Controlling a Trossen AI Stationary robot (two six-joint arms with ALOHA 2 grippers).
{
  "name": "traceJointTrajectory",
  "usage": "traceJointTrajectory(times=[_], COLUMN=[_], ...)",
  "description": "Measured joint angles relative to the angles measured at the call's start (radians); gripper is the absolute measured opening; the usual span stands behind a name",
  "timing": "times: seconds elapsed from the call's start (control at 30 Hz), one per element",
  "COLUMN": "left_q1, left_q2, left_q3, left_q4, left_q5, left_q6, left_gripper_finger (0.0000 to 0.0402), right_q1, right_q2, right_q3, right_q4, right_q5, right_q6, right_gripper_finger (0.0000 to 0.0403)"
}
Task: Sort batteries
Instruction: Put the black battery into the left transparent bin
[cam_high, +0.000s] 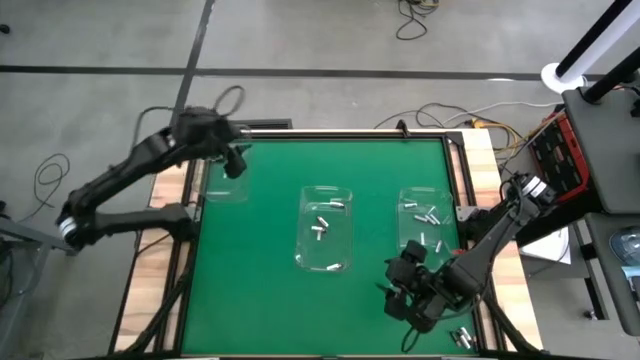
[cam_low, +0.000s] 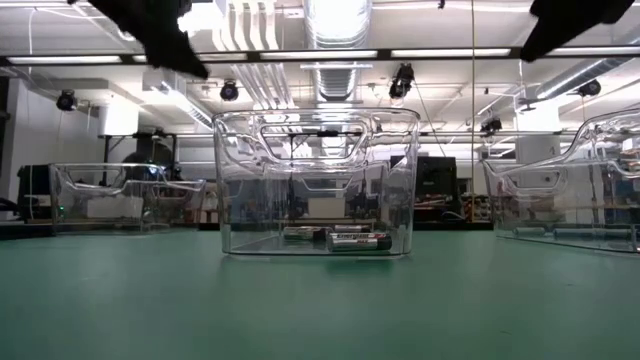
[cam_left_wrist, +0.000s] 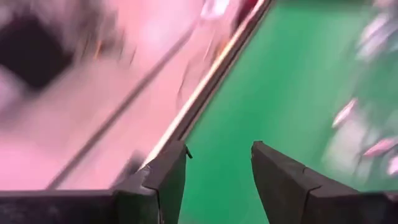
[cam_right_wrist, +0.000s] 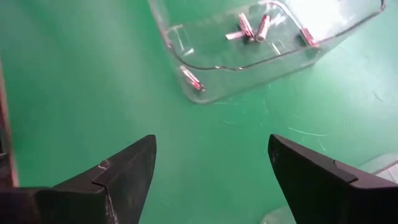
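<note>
Hovering low over the green felt table mat (cam_high: 250, 300) near its front right edge, my right gripper (cam_right_wrist: 211, 168) is holding its dark fingers spread apart with nothing between them. I am seeing the small silvery cylindrical batteries (cam_right_wrist: 252, 28) ahead of it, lying inside the middle clear rectangular plastic bin (cam_high: 326, 228); more are lying in the right clear plastic bin (cam_high: 427, 218). My left gripper (cam_left_wrist: 217, 168), fingers apart, is hanging above the far left corner, arm bent.
</note>
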Motion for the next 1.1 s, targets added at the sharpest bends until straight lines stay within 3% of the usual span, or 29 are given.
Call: traceJointTrajectory(times=[0.17,0.3,0.53,0.67,0.83,1.1], left_q1=[-0.126,-0.316,-0.713,-0.899,-1.039,-1.069], left_q2=[-0.109,-0.135,-0.083,-0.023,0.047,0.143], left_q3=[-0.002,-0.039,-0.177,-0.262,-0.308,-0.242], left_q4=[0.163,0.296,0.617,0.788,0.940,0.939], left_q5=[0.182,0.226,0.115,-0.012,-0.122,-0.162], left_q6=[-0.099,-0.156,-0.161,-0.126,-0.110,-0.117], left_gripper_finger=[0.0162,0.0161,0.0157,0.0156,0.0156,0.0156], right_q1=[-0.012,0.011,0.113,0.187,0.228,0.229], right_q2=[0.016,0.026,0.055,0.098,0.160,0.204], right_q3=[-0.011,-0.017,-0.088,-0.156,-0.215,-0.221], right_q4=[0.000,-0.050,-0.078,0.050,0.289,0.238], right_q5=[-0.085,-0.251,-0.787,-1.036,-1.084,-1.085], right_q6=[0.079,0.227,0.595,0.767,0.860,0.830], right_gripper_finger=[0.0303,0.0295,0.0290,0.0284,0.0267,0.0236])
